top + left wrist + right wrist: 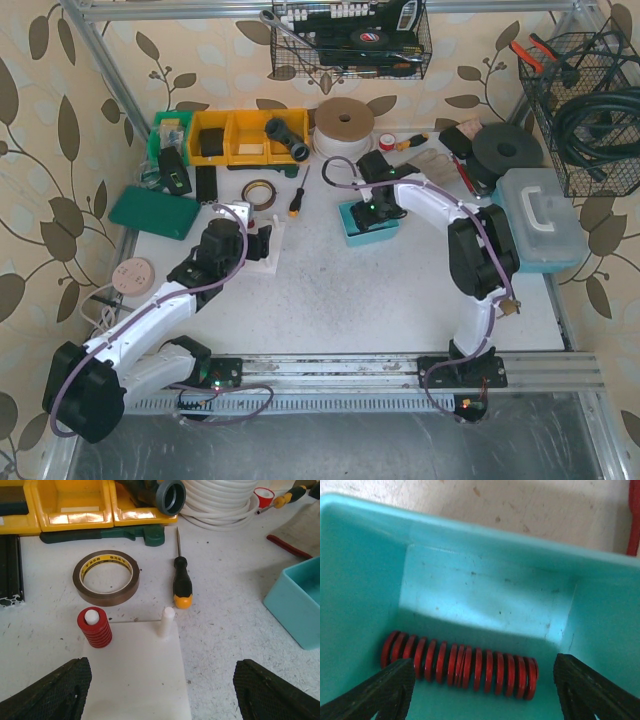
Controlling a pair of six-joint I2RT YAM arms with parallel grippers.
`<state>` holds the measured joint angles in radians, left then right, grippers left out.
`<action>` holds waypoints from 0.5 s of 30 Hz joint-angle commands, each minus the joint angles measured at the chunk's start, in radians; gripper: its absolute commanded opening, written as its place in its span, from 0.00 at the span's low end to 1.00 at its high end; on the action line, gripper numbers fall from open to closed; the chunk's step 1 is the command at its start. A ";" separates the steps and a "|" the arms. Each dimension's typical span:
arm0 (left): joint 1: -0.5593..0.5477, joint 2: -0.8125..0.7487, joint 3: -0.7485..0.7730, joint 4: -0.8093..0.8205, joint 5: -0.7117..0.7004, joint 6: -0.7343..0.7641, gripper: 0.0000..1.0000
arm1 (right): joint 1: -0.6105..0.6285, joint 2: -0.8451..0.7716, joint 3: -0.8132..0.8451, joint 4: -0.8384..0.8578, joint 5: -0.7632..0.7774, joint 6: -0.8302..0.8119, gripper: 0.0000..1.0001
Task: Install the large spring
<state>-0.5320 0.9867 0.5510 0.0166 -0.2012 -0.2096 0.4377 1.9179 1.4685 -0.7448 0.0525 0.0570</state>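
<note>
A long red coil (460,665) lies on the floor of the teal bin (485,585); it may be two springs end to end, I cannot tell. My right gripper (480,695) is open just above it, one finger past each end. The bin (347,235) sits mid-table with the right gripper (375,212) inside it. A white base plate (135,680) carries a short red spring (94,627) on its left peg and a bare white peg (167,621) on the right. My left gripper (160,695) is open and empty over the plate's near part (268,262).
A brown tape roll (106,576) and a black-and-yellow screwdriver (181,580) lie just beyond the plate. Yellow bins (235,135) and a white hose coil (343,122) stand at the back. A clear toolbox (540,215) is at the right, a green pad (155,212) at the left.
</note>
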 commanded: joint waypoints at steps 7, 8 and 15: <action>-0.019 -0.034 -0.017 0.057 0.011 0.012 0.81 | -0.005 0.124 0.124 -0.117 -0.016 -0.029 0.79; -0.021 -0.038 -0.017 0.057 0.012 0.014 0.81 | -0.004 0.136 0.128 -0.121 -0.006 -0.030 0.79; -0.025 -0.063 -0.027 0.063 -0.001 0.016 0.81 | -0.009 0.193 0.152 -0.137 -0.002 -0.029 0.78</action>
<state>-0.5453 0.9520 0.5346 0.0341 -0.2008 -0.2092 0.4309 2.0804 1.5829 -0.8352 0.0425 0.0364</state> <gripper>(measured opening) 0.809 0.789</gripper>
